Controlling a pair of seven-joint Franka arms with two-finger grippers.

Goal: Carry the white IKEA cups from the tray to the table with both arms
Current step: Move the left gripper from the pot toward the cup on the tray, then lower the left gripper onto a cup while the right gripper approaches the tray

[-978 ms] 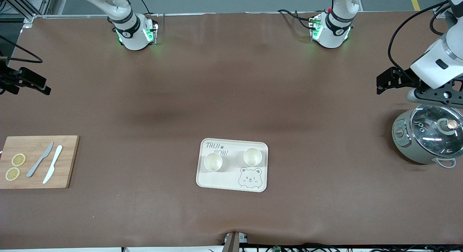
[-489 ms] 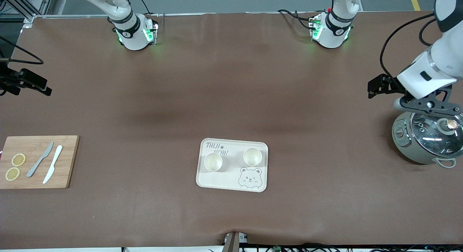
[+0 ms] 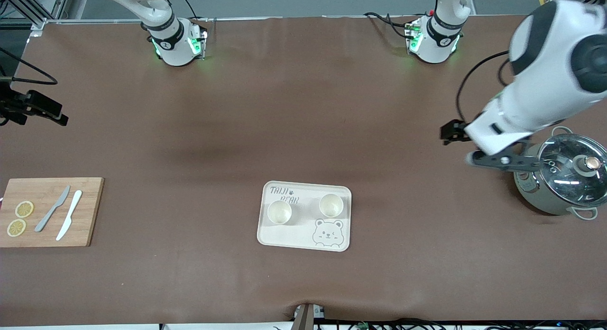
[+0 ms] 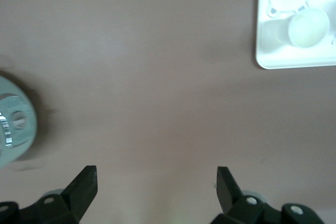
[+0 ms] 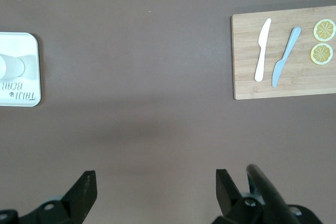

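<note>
Two white cups stand upright on the cream bear-printed tray (image 3: 303,240) in the middle of the table, one (image 3: 279,212) toward the right arm's end, the other (image 3: 331,205) toward the left arm's end. My left gripper (image 3: 502,160) hangs open and empty over bare table beside the pot, apart from the tray. Its wrist view shows the open left gripper (image 4: 156,179), one cup (image 4: 308,29) and the tray (image 4: 270,56). My right gripper (image 5: 156,182) is open and empty, high over bare table between tray (image 5: 26,90) and board. Only its black wrist part (image 3: 38,109) shows in the front view.
A grey-green pot with a glass lid (image 3: 564,178) stands at the left arm's end, close to the left gripper. A wooden cutting board (image 3: 50,211) with two knives and two lemon slices lies at the right arm's end; it also shows in the right wrist view (image 5: 247,56).
The left arm has swung from above the pot toward the middle of the table and come lower. The right arm has barely moved. Cups and tray are unmoved.
</note>
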